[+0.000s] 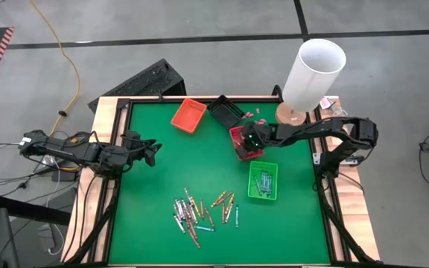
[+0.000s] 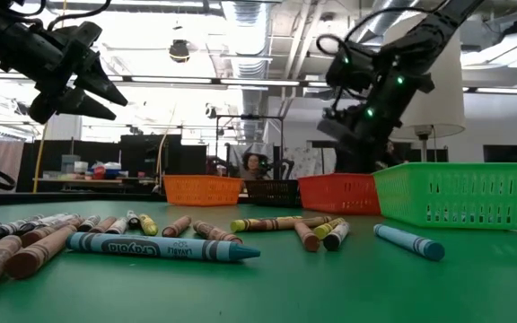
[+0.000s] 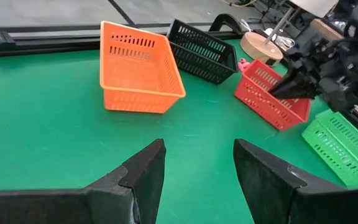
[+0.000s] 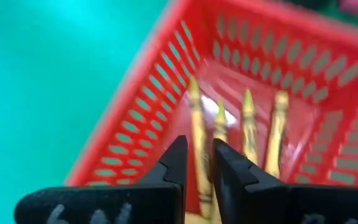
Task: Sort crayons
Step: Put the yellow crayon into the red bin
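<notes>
Right gripper (image 4: 197,163) poised over red slotted plastic tray (image 1: 246,141), fingers slightly parted, gripping nothing: drop position for sorting.
Inside tray: four yellowish wax crayons (image 4: 247,124). Near green tray (image 1: 263,179): loose crayon pile (image 1: 199,211), uncounted. Well clear of red tray: left gripper (image 3: 199,168), fingers open, waiting.

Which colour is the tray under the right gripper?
Red tray, seen best in the right wrist view.

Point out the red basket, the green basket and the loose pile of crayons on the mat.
red basket (image 3: 272,99), left wrist view, on its slotted side wall.
green basket (image 1: 253,182), high view, on its left rim.
loose pile of crayons (image 1: 188,212), high view, on the crayons in the thick of the pile.
</notes>
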Action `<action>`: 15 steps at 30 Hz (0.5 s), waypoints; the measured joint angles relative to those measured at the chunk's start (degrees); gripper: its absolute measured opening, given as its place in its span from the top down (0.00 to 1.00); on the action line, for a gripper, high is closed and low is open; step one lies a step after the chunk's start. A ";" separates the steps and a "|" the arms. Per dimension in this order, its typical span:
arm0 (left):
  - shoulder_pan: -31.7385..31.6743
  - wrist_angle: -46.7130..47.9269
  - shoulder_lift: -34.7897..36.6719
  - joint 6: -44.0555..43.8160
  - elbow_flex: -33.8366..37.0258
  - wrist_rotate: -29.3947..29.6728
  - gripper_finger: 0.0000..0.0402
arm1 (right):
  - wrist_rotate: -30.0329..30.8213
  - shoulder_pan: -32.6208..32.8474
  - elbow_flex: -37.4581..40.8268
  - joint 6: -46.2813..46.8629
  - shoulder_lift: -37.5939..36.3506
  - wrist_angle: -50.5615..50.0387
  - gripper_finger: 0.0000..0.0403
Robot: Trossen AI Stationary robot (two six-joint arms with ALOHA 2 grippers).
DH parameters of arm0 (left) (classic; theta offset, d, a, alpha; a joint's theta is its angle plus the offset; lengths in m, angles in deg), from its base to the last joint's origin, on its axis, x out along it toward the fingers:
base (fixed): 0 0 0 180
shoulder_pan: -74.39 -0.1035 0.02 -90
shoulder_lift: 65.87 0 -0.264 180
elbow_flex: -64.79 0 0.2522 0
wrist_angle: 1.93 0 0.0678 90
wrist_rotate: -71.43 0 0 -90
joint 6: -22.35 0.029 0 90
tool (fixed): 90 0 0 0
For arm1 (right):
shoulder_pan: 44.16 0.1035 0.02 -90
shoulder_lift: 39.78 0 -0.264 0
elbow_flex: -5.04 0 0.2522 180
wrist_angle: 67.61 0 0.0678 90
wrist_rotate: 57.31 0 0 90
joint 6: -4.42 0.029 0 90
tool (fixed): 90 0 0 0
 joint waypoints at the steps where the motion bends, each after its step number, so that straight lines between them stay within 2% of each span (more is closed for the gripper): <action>1: 0.02 0.00 0.00 -0.25 0.00 -0.06 0.55 | 0.00 0.00 -1.06 -0.77 -0.44 -0.24 0.83; 8: 0.02 0.00 -0.02 -0.71 0.00 -0.38 0.55 | -0.55 0.68 -9.39 -7.34 -4.85 -2.49 0.83; 15: -0.01 0.02 0.00 -0.53 0.00 -0.22 0.55 | -10.53 9.46 -13.98 -25.29 -5.36 1.57 0.83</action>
